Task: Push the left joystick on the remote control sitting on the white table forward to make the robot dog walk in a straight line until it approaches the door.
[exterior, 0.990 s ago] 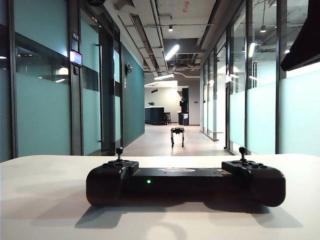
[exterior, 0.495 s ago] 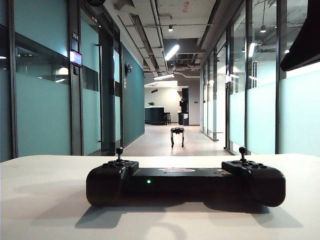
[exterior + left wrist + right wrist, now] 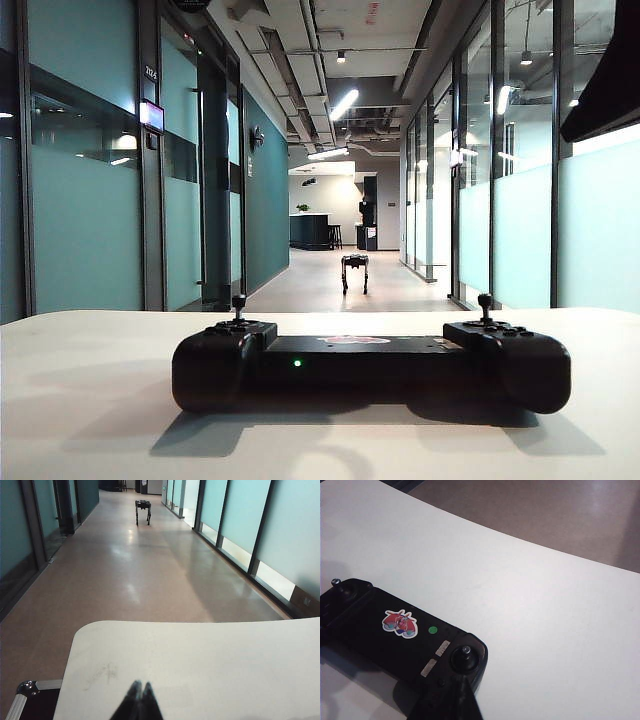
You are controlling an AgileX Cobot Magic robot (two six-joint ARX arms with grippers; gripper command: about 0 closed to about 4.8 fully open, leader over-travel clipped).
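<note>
With the robot dog [image 3: 355,272] far down the corridor, the closed left gripper [image 3: 138,700], hovering over bare white table [image 3: 200,655], must reach the remote control's [image 3: 370,365] left joystick [image 3: 239,308]; the closed right gripper [image 3: 456,700] hangs over its other end.

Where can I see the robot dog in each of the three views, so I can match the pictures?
Exterior view: robot dog stands far down the corridor, beyond the remote control.
Left wrist view: far up the corridor floor.
Right wrist view: not in it.
Shared landmark: the white table.
</note>
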